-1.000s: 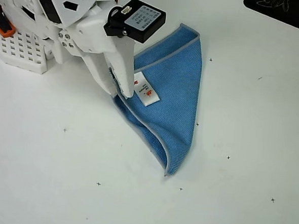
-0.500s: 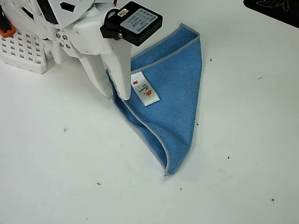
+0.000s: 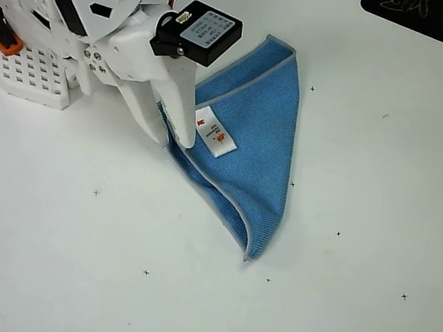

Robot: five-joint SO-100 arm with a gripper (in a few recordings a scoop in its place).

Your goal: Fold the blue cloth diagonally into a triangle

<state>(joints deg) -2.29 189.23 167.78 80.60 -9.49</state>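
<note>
The blue cloth [image 3: 257, 138] lies folded over into a triangle on the white table, its pale border running along the edges. Its white tag [image 3: 216, 133] with red print faces up near the left corner. One point of the cloth reaches up to the right and another down toward the table's front. My white gripper [image 3: 172, 143] points down over the cloth's left corner, right beside the tag. The jaws stand slightly apart, and a strip of blue shows between the fingers [image 3: 183, 118]. The cloth lies flat under them and is not lifted.
The arm's white base and a perforated white block [image 3: 31, 75] fill the upper left. A dark mat [image 3: 419, 16] sits at the upper right corner. Small black cross marks dot the table.
The gripper has hardly moved from the cloth's corner. The cloth has stayed in place.
</note>
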